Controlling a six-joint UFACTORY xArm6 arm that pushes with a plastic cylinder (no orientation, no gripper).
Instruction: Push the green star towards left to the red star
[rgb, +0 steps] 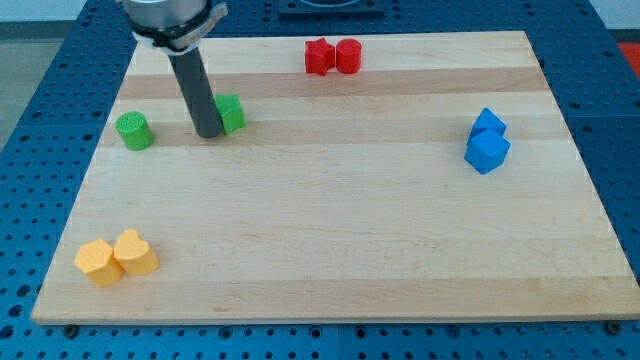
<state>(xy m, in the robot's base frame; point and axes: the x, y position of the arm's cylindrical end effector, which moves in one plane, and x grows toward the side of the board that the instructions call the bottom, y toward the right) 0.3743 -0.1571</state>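
Note:
My tip rests on the board at the view's upper left, touching the left side of a green block whose shape is partly hidden by the rod; it looks like the green star. A green cylinder stands further to the view's left of the tip. The red star sits near the view's top edge, touching a red cylinder on its right. The green block lies to the lower left of the red star.
Two blue blocks stand together at the view's right. Two yellow-orange blocks stand together at the view's lower left. The wooden board lies on a blue perforated table.

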